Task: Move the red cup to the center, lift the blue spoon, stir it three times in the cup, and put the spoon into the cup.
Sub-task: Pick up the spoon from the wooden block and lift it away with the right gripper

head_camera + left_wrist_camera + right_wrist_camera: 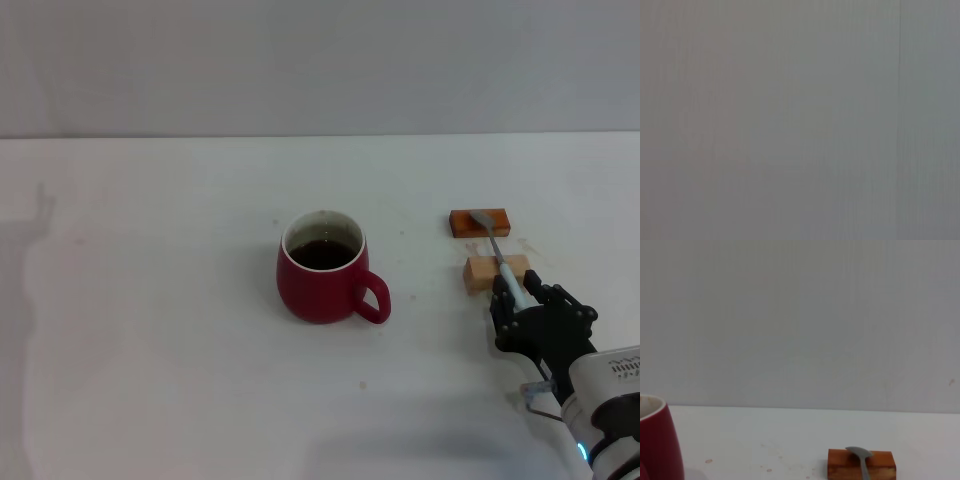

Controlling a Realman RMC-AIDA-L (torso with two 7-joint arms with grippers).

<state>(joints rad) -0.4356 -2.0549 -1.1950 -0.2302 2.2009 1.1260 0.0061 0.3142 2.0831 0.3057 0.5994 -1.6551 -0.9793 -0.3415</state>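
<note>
The red cup [322, 283] is showing a smooth, glossy ceramic glaze with a white inner rim. The blue spoon [497, 252] is showing a dull grey metal bowl and a pale handle. The orange-brown block [480, 222] is looking like varnished wood, the pale block [482, 272] like bare wood. The white bench [160, 300] is appearing matt and faintly speckled.
</note>
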